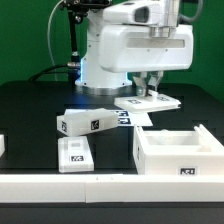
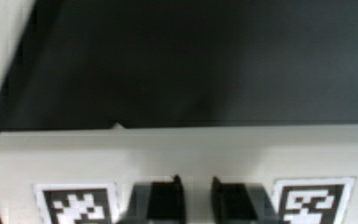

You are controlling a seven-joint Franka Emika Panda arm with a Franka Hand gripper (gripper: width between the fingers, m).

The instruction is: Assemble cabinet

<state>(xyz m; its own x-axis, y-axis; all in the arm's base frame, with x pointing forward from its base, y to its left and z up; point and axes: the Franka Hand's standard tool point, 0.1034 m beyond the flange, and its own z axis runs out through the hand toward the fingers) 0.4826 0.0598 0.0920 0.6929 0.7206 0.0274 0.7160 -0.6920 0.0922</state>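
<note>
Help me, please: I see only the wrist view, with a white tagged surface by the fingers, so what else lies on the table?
Observer: An open white box of the cabinet stands in the foreground, at the exterior view's right.
Operator: Are there loose panels as well?
Observer: Yes, two chunky tagged ones lie to the exterior view's left of the box: the farther panel and the nearer panel.
Operator: Where is the gripper relative to the box?
Observer: The gripper hangs low, farther back than the box.
</note>
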